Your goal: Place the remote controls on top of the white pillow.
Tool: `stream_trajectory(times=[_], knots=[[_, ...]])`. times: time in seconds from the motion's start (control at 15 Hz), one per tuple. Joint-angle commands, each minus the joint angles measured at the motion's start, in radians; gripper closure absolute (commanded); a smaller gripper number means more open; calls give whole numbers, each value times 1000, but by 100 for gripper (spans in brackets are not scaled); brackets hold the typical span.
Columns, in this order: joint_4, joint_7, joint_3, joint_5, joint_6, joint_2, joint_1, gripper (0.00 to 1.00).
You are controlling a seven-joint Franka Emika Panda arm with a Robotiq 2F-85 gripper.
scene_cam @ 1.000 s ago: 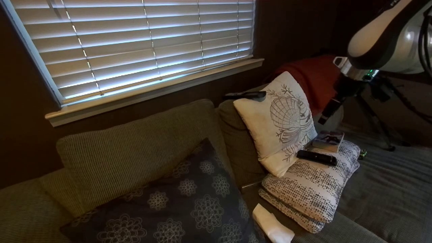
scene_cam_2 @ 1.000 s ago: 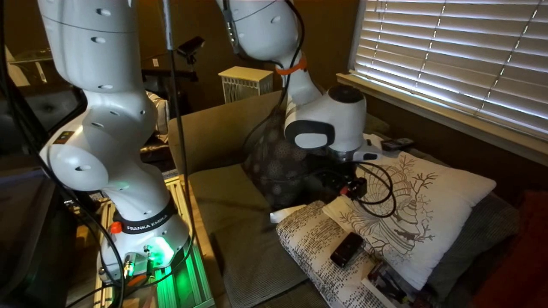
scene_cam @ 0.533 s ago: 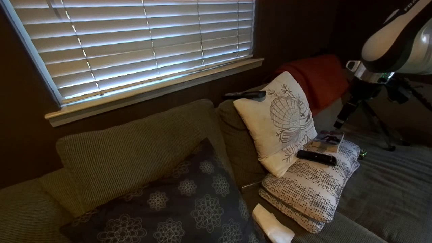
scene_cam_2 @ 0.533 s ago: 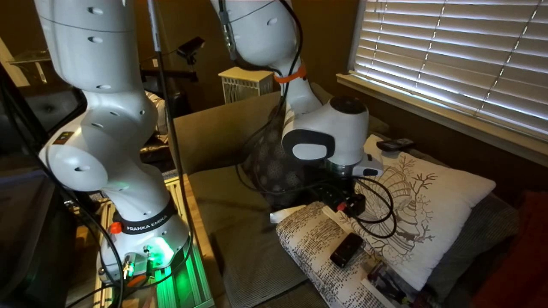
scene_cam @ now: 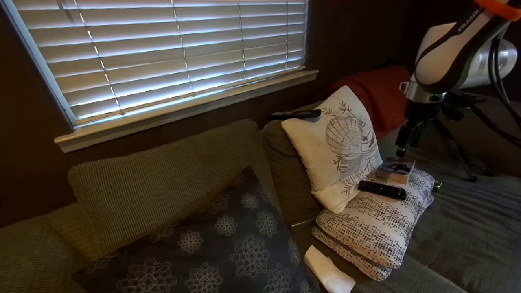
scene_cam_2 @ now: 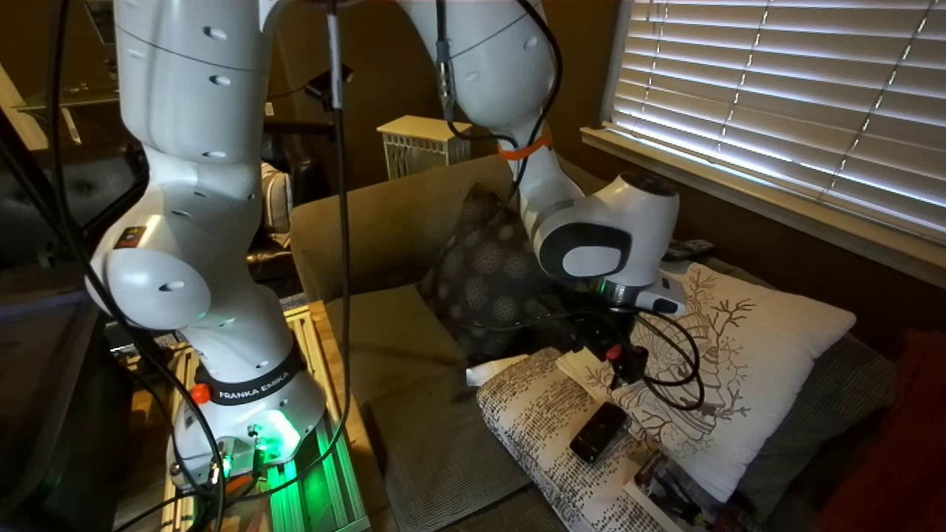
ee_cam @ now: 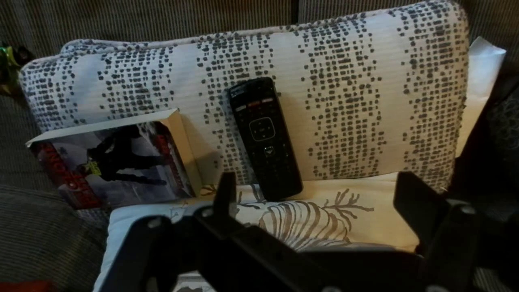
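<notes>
Hovers near the white pillow (scene_cam: 346, 140) with fingers (ee_cam: 418, 202) spread wide and released. Has one black remote control (ee_cam: 265, 140) in sight on the dotted cushion (ee_cam: 344, 101), beside a book (ee_cam: 119, 164), and another remote control (scene_cam: 299, 114) at the white pillow's upper corner.

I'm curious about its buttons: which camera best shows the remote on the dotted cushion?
The wrist view: the black remote control faces it, large and whole, its arrow pad visible. Both exterior views show it whole, but small and dark.
</notes>
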Motion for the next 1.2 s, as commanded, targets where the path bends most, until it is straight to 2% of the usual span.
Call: stream_trajectory(times=[0.0,0.2,0.33,0.6,0.93,1.0,1.13], knots=[[138,106,-29,-56,-107,117,45,0],[205,111,-22,-43,-162,191,31,0],[243,107,-25,-44,-153,240,18,0],[299,0,2,-46,-142,320,-34,0],[342,-38,18,-48,-88,391,-55,0],[299,-17,12,-43,-100,350,-50,0],[317,-18,15,-43,-94,372,-52,0]])
